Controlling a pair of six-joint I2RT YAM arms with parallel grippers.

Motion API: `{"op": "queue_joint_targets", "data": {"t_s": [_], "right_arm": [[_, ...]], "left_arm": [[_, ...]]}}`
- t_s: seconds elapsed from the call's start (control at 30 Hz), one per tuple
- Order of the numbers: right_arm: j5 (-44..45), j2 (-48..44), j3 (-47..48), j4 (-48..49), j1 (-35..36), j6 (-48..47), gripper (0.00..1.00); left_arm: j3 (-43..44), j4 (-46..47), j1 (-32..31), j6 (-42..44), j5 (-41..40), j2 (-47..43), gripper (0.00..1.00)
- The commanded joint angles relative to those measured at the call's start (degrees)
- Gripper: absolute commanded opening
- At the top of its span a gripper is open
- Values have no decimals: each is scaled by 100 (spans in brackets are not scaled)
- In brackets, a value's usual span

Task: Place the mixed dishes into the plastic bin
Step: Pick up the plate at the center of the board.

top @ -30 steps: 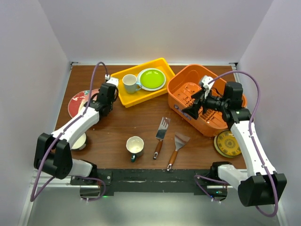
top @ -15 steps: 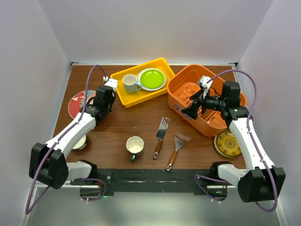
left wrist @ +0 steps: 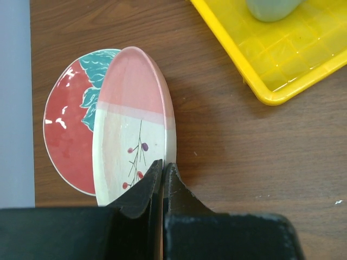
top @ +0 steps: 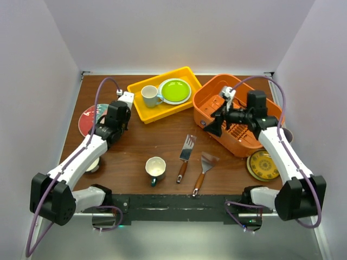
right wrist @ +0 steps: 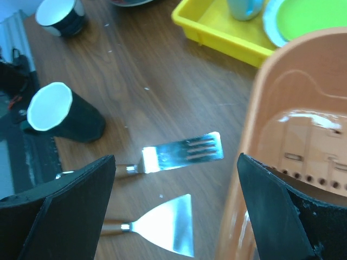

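My left gripper (top: 111, 125) is shut on the rim of a pink-and-cream plate (left wrist: 133, 108), which hangs tilted on edge over a red plate (left wrist: 65, 135) with a teal leaf at the table's left (top: 87, 120). My right gripper (right wrist: 176, 158) stands open and holds nothing. It hovers at the front-left rim of the orange plastic bin (top: 241, 145), seen up close in the right wrist view (right wrist: 303, 108). A dark-teal mug (top: 155, 169) stands near the front. A yellow patterned plate (top: 262, 165) lies in front of the bin's right end. A lime green plate (top: 174, 90) rests in the yellow tray (top: 142, 112).
Two wooden-handled spatulas (top: 186, 151) (top: 203, 168) lie between the mug and the bin. A light blue mug (top: 150, 96) sits in the tray beside the green plate. A small bowl (top: 92, 162) is partly hidden under my left arm. White walls close in on three sides.
My left gripper has barely moved, with the plate still in it. My right gripper has shifted a little left and down at the bin's front-left rim, still open.
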Motion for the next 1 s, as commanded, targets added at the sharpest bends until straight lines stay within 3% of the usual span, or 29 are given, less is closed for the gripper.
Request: {"op": "queue_joint_targets", "data": {"t_s": [0.0, 0.23, 0.53, 0.73, 0.97], "right_arm": [[288, 541, 780, -331, 813, 42, 98], [1350, 1877, 2608, -754, 2141, 489, 96], [2370, 4142, 4437, 343, 3380, 3080, 96], [2986, 5225, 5247, 930, 3706, 5214, 95], [2926, 6043, 5896, 1407, 3952, 6219, 95]], "left_arm": [[-3, 545, -21, 138, -141, -454, 0], [-179, 633, -12, 68, -10, -718, 0], [-372, 729, -12, 15, 96, -973, 0], [-495, 808, -12, 15, 184, -1123, 0], [-539, 817, -12, 6, 307, -1123, 0]]}}
